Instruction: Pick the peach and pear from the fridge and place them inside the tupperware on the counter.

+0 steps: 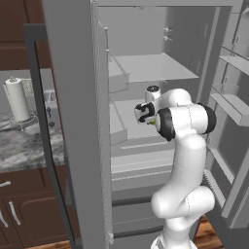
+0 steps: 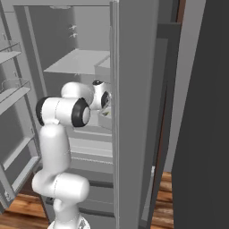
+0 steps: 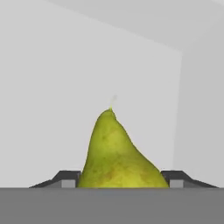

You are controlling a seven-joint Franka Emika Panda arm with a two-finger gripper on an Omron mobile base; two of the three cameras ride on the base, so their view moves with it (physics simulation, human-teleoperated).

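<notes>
The yellow-green pear (image 3: 116, 153) stands upright with its narrow stem end up, in front of the fridge's pale grey inner walls. My gripper (image 3: 122, 183) is shut on the pear, one dark fingertip (image 3: 68, 180) against each side of its wide base. In the left base view the arm reaches into the open fridge (image 1: 146, 68) at middle-shelf height, and a sliver of the pear (image 1: 152, 122) shows beside the hand. In the right base view the hand sits behind the fridge's (image 2: 76, 62) wall edge. The peach and the tupperware are out of view.
The marbled counter (image 1: 24, 146) lies left of the fridge over dark cabinets, with a paper towel roll (image 1: 17, 99) on it. The fridge door with its bins (image 1: 233, 104) stands open on the right. A shelf (image 1: 146, 68) hangs above the hand.
</notes>
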